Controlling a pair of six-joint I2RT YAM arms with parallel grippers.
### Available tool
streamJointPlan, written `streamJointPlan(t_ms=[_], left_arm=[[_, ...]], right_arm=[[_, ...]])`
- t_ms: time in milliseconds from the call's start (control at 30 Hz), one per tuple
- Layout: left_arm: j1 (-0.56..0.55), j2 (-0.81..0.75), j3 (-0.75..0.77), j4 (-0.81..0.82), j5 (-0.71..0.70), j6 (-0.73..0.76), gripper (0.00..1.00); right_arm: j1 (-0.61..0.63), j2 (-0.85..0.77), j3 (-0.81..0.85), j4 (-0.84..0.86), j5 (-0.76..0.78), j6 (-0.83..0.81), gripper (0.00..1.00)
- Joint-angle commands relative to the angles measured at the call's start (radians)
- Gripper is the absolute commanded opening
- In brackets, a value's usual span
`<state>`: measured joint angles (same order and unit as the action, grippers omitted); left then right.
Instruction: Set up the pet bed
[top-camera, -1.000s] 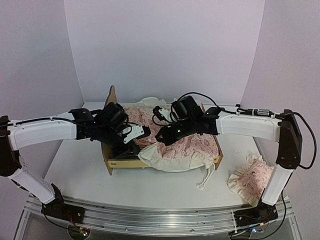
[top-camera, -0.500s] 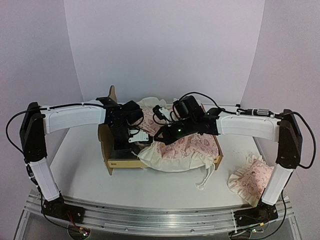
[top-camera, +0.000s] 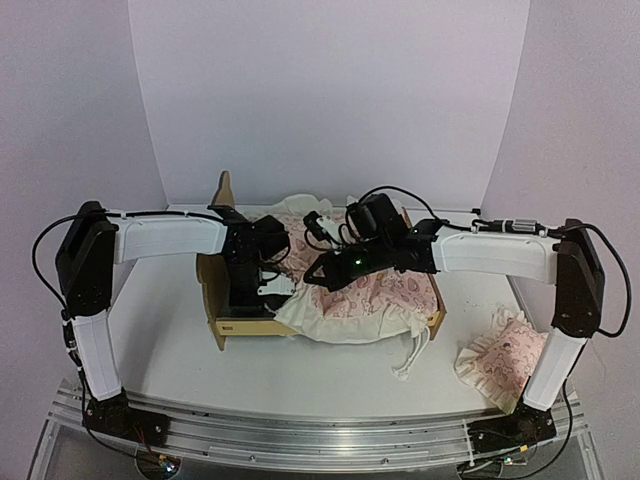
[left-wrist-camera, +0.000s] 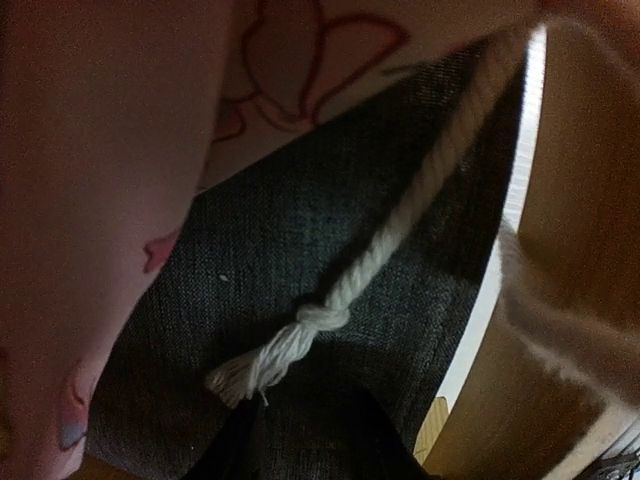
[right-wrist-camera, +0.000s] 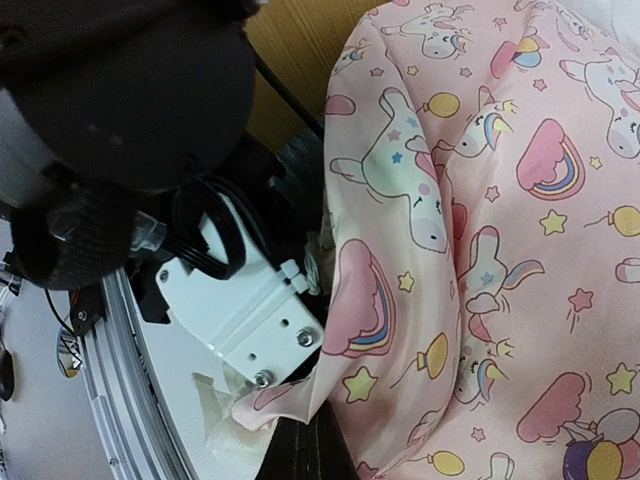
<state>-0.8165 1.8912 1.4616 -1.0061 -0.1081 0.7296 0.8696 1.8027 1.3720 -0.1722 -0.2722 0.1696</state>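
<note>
The pet bed (top-camera: 240, 327) sits across the middle of the worktop (top-camera: 160, 340). It is a light plywood frame whose bear-ear headboard stands up at its left end. Most of it is buried under the pink unicorn-print cover (top-camera: 370, 300), and the cover's cream ruffle spills over the front rail. Only the left end of the frame is bare, and there the dark grey fabric base (left-wrist-camera: 300, 230) shows.

The left claw (top-camera: 262, 295) reaches down into that bare end, just inside the headboard and close over the base. Its own camera looks straight at the grey weave. A white twisted cord (left-wrist-camera: 400, 215) lies across the weave, knotted near its frayed tip. The pink cover hangs along one side and a plywood rail runs along the other. This claw's jaws are apart.

The right claw (top-camera: 320, 278) comes in from the other side, low over the bed and just beside the left claw. Its jaws are together, pinching the cover's left edge, and the printed cloth (right-wrist-camera: 480, 200) bunches in towards its tips (right-wrist-camera: 305, 445).

Well away from the bed, near the right arm's base, the small pink ruffled pillow (top-camera: 505, 360) lies on the worktop.
</note>
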Motion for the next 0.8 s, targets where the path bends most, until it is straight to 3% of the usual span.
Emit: streamJointPlan(t_ms=[0,133,167,333,500,633,767], left_arm=[[0.017,0.028,-0.024,0.049,0.001,0.027,0.25],[0.029,0.014,-0.037,0.089,-0.003,0.031,0.02],[0.034,0.008,-0.035,0.1,-0.007,0.029,0.0],[0.061,-0.053,0.004,0.138,-0.024,0.004,0.0],[0.06,-0.138,0.067,0.077,0.022,-0.044,0.0],[0.06,-0.225,0.063,-0.02,0.135,-0.088,0.0],[0.051,-0.352,-0.047,-0.07,0.256,-0.09,0.0]], right_arm=[[0.007,-0.008,0.004,0.052,-0.046,0.02,0.0],[0.007,-0.013,-0.008,0.06,-0.048,0.028,0.0],[0.007,-0.014,-0.01,0.062,-0.048,0.029,0.0],[0.007,-0.013,-0.009,0.069,-0.051,0.034,0.0],[0.007,-0.004,-0.007,0.07,-0.046,0.044,0.0],[0.011,0.011,-0.005,0.071,-0.022,0.064,0.0],[0.027,0.041,0.018,0.071,-0.014,0.066,0.0]])
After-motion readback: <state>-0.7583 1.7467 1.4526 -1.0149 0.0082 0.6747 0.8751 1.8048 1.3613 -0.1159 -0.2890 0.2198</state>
